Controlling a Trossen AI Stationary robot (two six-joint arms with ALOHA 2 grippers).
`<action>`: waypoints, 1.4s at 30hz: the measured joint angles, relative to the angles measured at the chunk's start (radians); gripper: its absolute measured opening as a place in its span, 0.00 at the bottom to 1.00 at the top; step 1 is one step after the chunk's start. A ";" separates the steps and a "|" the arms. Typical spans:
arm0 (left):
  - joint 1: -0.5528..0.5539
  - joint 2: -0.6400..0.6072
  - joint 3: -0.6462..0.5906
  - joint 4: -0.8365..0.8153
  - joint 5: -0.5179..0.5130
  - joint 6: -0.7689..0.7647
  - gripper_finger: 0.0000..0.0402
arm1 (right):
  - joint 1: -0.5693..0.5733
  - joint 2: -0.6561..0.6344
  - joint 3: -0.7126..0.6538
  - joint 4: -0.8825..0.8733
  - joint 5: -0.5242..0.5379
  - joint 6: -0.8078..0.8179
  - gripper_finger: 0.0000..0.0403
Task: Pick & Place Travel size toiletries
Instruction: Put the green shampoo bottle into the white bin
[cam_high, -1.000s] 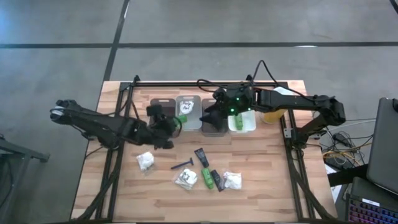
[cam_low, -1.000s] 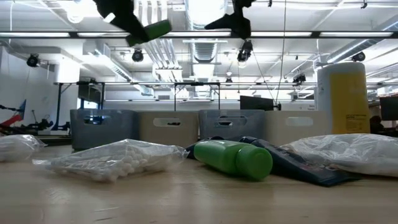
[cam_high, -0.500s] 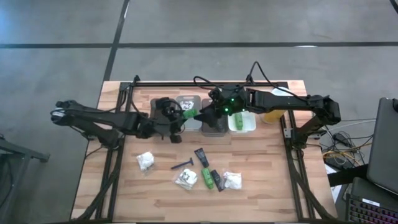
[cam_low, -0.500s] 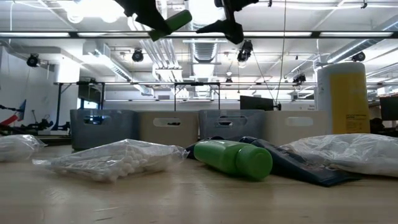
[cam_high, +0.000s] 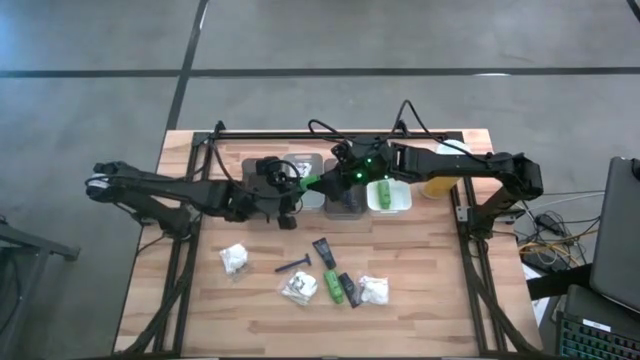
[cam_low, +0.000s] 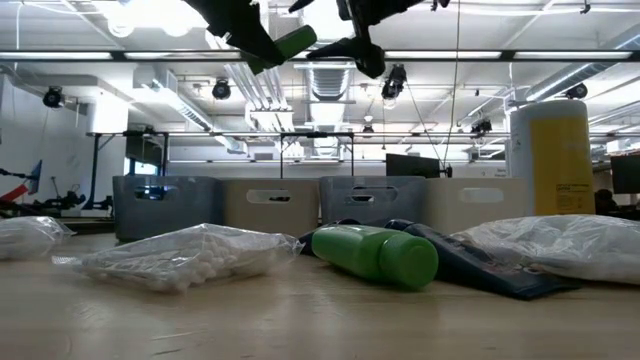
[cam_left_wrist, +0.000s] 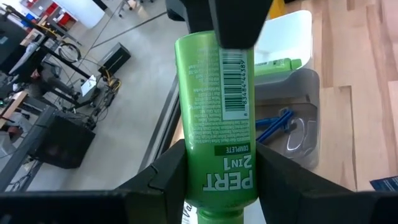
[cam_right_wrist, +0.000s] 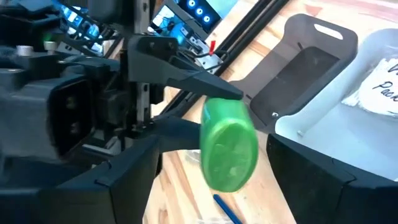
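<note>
**Mid-air handover above the row of bins**

Green bottle (cam_high: 308, 181) up in the air, right above the middle of the row of bins (cam_high: 303, 165), clamped at its cap end in the left gripper (cam_high: 290, 187). Right gripper (cam_high: 325, 180) nose to nose with it, fingers spread wide either side of the bottle's free base, not closed on anything. Looks like a pass from arm to arm.

To do it well: slide the right fingers further along the body, past the rounded base, before squeezing. Close square across the bottle, not on the taper. Open the left only once the right has a firm hold, since a slip here means a drop onto the bins. Then pull apart along the bottle's axis, no twisting.

From the right wrist view: base of the bottle (cam_right_wrist: 229, 146) sitting in the gap between the spread fingers, clear on both sides. From the left wrist view: label side of the bottle (cam_left_wrist: 217, 124), and below it another green bottle (cam_left_wrist: 277, 64) already in the white bin (cam_left_wrist: 292, 37) and blue razors (cam_left_wrist: 273, 124) in the grey bin (cam_left_wrist: 308, 118) next to it. From the low view: sheer height of the bottle (cam_low: 290, 42) above the bins, unreadable from the overhead camera.
</note>
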 joint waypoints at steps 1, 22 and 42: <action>0.000 0.000 0.000 0.000 0.000 0.000 0.39 | 0.000 0.000 0.000 -0.003 0.000 0.000 0.72; 0.000 0.000 -0.002 -0.006 -0.002 0.000 0.39 | -0.008 0.037 -0.002 -0.022 0.026 0.036 0.62; 0.000 0.000 -0.002 -0.024 -0.001 -0.037 0.45 | -0.008 0.048 -0.002 0.012 0.011 0.010 0.35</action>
